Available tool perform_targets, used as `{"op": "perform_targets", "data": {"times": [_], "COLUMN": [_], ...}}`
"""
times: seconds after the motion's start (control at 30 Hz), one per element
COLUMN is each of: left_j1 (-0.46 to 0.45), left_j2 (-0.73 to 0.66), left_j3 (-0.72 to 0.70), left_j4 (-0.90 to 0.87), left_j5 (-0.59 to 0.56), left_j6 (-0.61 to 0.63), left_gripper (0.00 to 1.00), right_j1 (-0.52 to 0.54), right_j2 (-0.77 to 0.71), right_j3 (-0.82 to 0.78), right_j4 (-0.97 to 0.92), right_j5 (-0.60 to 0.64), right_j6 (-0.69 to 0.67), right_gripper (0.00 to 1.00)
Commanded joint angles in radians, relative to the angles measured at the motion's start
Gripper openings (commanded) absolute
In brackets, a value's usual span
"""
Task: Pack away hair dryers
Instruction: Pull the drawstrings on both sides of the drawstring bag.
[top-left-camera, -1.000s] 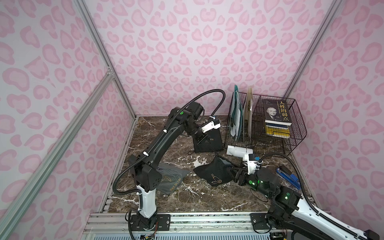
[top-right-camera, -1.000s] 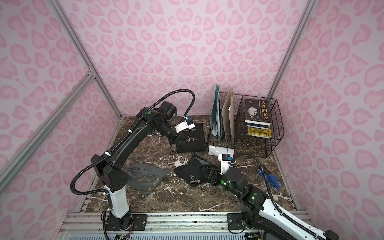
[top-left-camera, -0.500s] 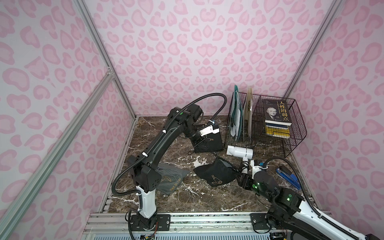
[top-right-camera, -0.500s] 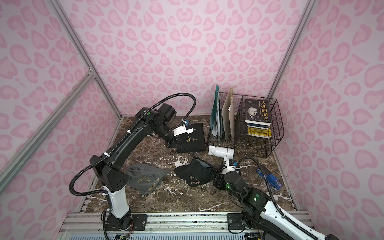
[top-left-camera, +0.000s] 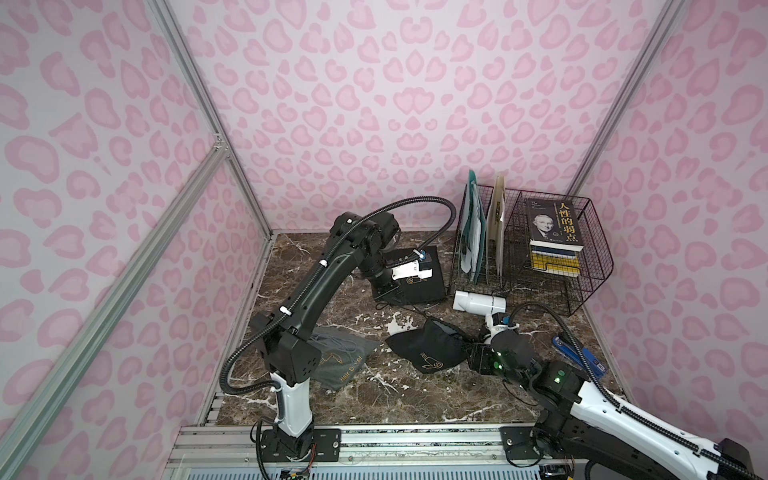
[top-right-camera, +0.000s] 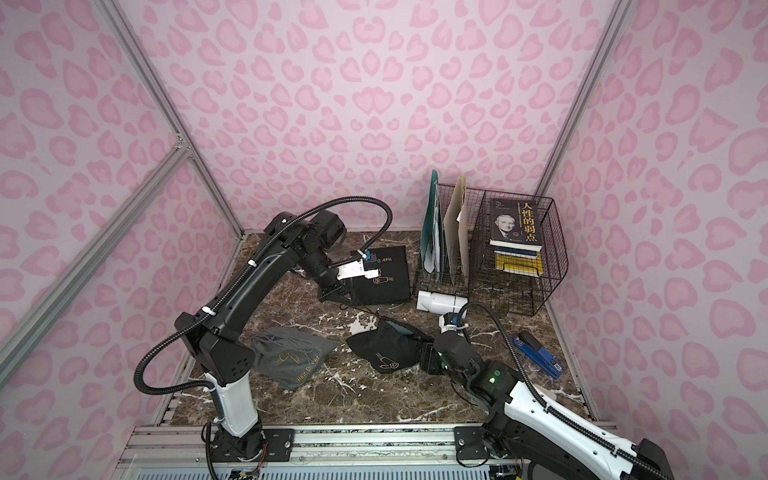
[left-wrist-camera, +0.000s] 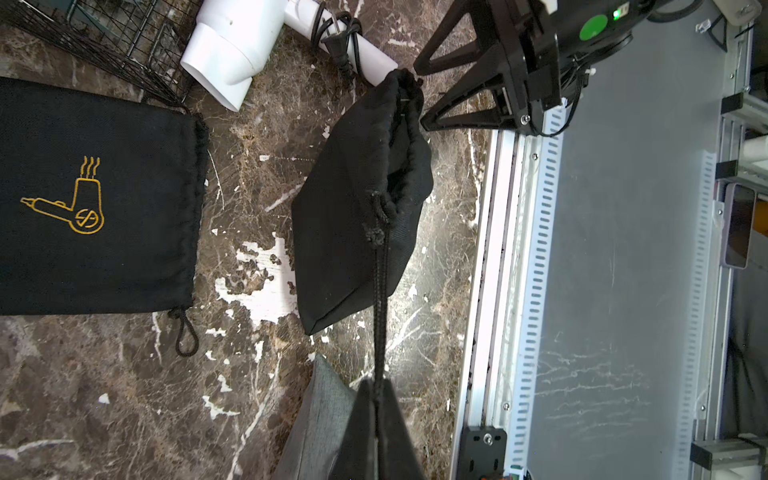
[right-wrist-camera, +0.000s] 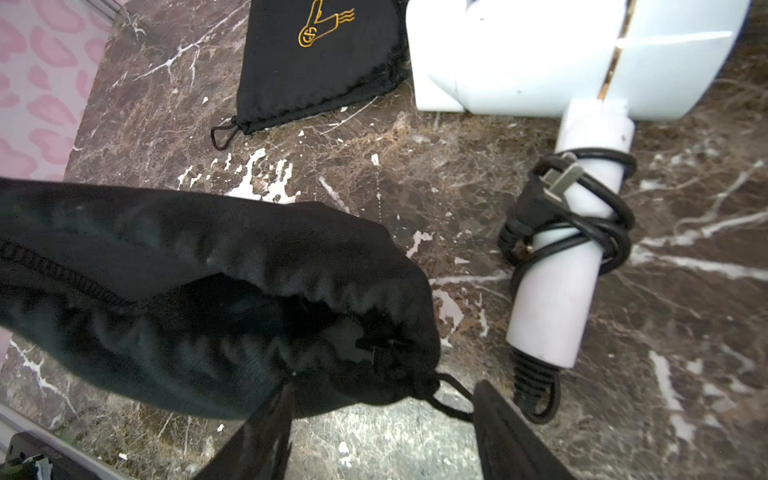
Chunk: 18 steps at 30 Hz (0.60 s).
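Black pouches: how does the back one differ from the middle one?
The back pouch lies flat; the middle pouch bulges. The back pouch's drawstring lies as a slack loop; the middle pouch's drawstring is pulled straight, pinched in the shut left gripper. Both are black with a gold dryer logo.

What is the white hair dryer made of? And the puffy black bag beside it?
The white hair dryer looks like smooth hard plastic: an even, slightly shiny shell with a neat seam. The black bag looks like soft matte cloth: it wrinkles and gathers at its drawstring mouth.
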Motion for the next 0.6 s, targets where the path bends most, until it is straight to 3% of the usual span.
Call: {"op": "perform_targets", "data": {"times": [0.0, 0.37, 0.57], "left_j1": [0.010, 0.043, 0.046], "left_j2": [-0.014, -0.036, -0.065], "left_j3": [0.012, 0.004, -0.034], "left_j4": [-0.080, -0.176, -0.178], "left_j5": [-0.031, -0.088, -0.116], "left_j6": [0.105, 0.248, 0.274], "left_gripper": [0.02, 0.02, 0.02], "right_j1": [-0.009, -0.056, -0.112], "right_j2": [0.015, 0.022, 0.108], "right_j3": [0.003, -0.008, 0.007], "right_j4": [0.042, 0.128, 0.119], "right_j5": [-0.029, -0.140, -0.124], "right_j6": [-0.081, -0.204, -0.220], "right_gripper": [0.69, 0.70, 0.69]}}
